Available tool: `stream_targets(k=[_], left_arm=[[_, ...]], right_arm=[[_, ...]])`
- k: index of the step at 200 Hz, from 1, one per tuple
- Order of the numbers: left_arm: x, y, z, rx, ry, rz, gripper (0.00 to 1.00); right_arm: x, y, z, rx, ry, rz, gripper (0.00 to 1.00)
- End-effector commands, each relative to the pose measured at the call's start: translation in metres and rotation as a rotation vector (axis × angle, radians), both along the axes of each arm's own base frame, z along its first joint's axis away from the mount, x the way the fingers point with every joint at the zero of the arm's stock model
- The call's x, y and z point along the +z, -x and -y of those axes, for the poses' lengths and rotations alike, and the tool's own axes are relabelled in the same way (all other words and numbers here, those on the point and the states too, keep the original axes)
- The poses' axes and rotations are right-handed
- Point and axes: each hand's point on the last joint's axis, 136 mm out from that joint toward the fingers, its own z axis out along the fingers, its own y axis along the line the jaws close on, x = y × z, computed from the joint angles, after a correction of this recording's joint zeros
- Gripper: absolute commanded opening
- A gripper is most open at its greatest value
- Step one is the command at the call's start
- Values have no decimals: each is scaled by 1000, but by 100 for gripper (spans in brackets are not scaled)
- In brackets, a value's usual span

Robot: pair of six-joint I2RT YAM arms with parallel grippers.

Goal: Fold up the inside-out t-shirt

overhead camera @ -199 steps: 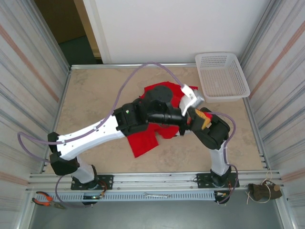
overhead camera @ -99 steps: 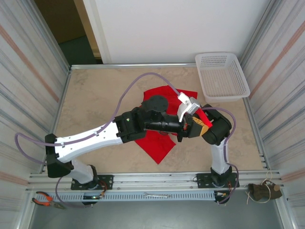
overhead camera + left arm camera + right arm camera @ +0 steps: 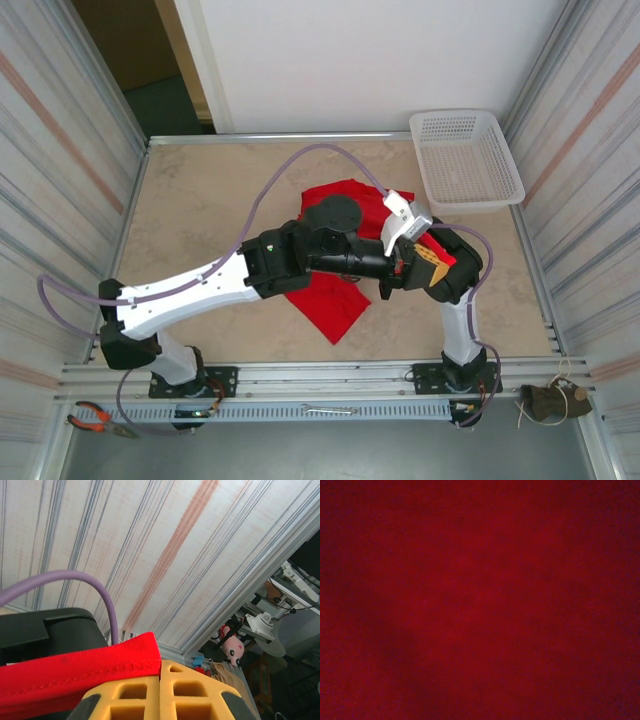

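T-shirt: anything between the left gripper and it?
Nothing visible. The left gripper is shut on the t-shirt, its red hem lying right against the yellow fingers.

Bare table (image 3: 200, 200) lies open far-left; left arm (image 3: 200, 285) and inside-out t-shirt (image 3: 335, 300) crowd the middle, white basket (image 3: 466, 160) blocks the far-right corner.

Top view bright, even, softly shadowed; inside-out t-shirt (image 3: 480, 600) dim and blurred at right wrist.
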Motion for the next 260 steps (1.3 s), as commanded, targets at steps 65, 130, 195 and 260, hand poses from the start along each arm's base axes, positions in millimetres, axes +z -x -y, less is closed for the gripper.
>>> stream_targets(k=[65, 130, 195, 260], left_arm=[[87, 66, -31, -223, 279, 75, 0], [72, 22, -37, -51, 293, 8, 0], [36, -114, -95, 409, 282, -65, 0], [-93, -324, -247, 991, 142, -291, 0]], right_arm=[[-78, 17, 67, -403, 234, -509, 83], [-102, 27, 72, -426, 257, -657, 9], [-80, 16, 41, -105, 193, -454, 0], [-27, 57, 15, 222, 208, -334, 0]])
